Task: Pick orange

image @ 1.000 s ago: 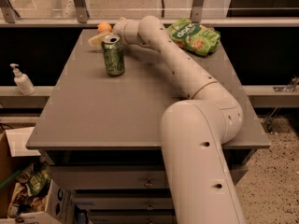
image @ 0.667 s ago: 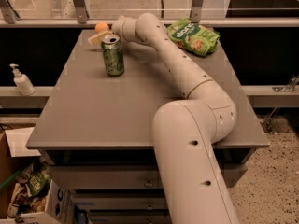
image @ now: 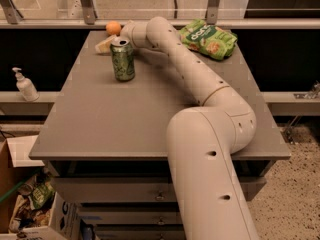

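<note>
The orange [image: 113, 28] is a small round fruit at the far left edge of the grey table [image: 100, 119], just behind the green soda can [image: 122, 59]. My arm reaches across the table from the front right. Its wrist [image: 135, 33] ends right beside the orange. My gripper [image: 106, 44] lies low between the orange and the can, partly hidden by the can. I cannot tell whether it touches the orange.
A green chip bag [image: 208, 38] lies at the far right of the table. A soap dispenser [image: 24, 85] stands on a ledge to the left. Cardboard boxes with clutter [image: 25, 204] sit on the floor at the lower left. A railing runs behind the table.
The arm's near links have swung slightly left. The wrist stays beside the orange, and the orange shows a little more fully than before.
</note>
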`<action>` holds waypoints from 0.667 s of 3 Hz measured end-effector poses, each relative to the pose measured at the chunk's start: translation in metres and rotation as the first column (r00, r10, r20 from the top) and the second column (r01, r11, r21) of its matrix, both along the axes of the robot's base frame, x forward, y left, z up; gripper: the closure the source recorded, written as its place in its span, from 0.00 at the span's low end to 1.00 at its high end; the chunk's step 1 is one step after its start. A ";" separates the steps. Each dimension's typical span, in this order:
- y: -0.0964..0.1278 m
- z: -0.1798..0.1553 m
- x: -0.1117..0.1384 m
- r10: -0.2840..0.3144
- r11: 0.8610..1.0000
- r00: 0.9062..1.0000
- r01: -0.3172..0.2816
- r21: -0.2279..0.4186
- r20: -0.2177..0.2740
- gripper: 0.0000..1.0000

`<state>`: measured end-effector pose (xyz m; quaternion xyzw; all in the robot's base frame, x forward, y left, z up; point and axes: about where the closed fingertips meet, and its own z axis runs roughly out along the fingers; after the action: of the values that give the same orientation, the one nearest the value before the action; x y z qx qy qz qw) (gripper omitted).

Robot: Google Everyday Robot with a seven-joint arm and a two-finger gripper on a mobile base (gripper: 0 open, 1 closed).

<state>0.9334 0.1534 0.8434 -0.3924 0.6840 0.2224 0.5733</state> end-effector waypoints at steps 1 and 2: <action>-0.012 0.020 -0.010 0.008 1.000 0.999 -0.007 -0.030 0.050 0.00; -0.022 0.041 -0.017 0.017 0.999 0.994 -0.011 -0.052 0.105 0.00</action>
<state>0.9161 0.1313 0.8845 -0.4229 0.6555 0.1877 0.5968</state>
